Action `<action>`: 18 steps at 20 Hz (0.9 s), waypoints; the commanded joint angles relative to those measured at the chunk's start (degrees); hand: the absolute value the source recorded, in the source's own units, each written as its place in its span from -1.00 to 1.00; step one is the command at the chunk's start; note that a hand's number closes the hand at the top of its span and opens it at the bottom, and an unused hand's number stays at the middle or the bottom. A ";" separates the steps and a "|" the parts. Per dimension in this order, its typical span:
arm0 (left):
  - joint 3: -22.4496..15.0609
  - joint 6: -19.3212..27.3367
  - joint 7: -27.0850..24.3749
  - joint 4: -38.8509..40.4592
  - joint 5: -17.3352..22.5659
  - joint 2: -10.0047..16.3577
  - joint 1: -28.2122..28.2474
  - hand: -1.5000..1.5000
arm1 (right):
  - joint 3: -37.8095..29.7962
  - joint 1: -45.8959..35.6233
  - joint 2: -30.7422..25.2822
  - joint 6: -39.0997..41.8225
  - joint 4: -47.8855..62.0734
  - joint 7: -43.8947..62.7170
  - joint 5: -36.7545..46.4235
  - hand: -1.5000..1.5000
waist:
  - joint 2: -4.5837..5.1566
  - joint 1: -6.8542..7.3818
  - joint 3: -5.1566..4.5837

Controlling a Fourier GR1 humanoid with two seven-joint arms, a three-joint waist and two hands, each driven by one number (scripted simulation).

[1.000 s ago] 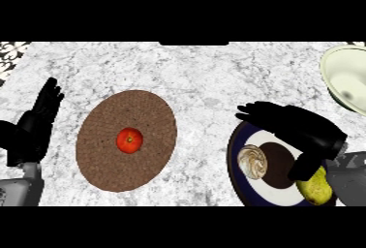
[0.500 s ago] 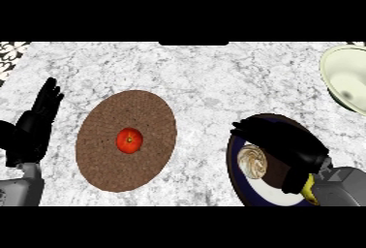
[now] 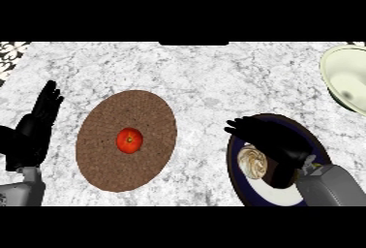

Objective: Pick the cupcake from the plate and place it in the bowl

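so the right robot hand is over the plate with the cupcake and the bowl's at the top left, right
No, the bowl is at the top right, as the head view shows. The right robot hand is over the plate with the cupcake.

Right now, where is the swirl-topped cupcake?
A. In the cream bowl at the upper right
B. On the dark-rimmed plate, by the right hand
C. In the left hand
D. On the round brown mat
B: the swirl-topped cupcake sits on the dark-rimmed white plate, partly covered by the black right hand, well apart from the cream bowl.
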 commanded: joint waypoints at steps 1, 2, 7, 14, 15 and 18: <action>3.31 -2.73 1.24 -0.08 1.66 2.08 -0.82 0.00 | 1.93 3.63 2.77 -1.89 -1.62 1.52 4.02 -1.00 | -0.04 -0.13 -0.01; 2.35 -2.04 -0.39 5.83 0.49 0.68 -5.62 0.00 | 1.12 0.96 3.14 -1.61 2.50 0.17 4.43 -1.00 | 0.03 -0.22 -0.01; 2.28 -2.04 3.07 -0.19 -0.25 0.37 -2.91 0.00 | 0.12 -3.09 6.36 2.23 7.91 -2.06 3.66 1.00 | 0.00 0.10 0.00; 3.80 -3.51 1.76 -0.13 0.36 0.15 -2.29 0.00 | 0.24 -3.70 7.87 -2.50 12.29 -8.40 6.32 1.00 | 0.00 0.11 0.00; 2.04 -1.70 1.52 0.74 -2.16 -1.49 -2.47 0.00 | -0.38 -4.99 9.69 -0.33 10.34 -6.23 6.04 1.00 | -0.01 0.02 -0.01; 0.10 0.15 0.43 0.07 -4.12 -4.40 -0.83 0.00 | -1.78 -3.14 8.12 -3.39 10.11 -8.45 6.97 1.00 | -0.01 -0.03 0.00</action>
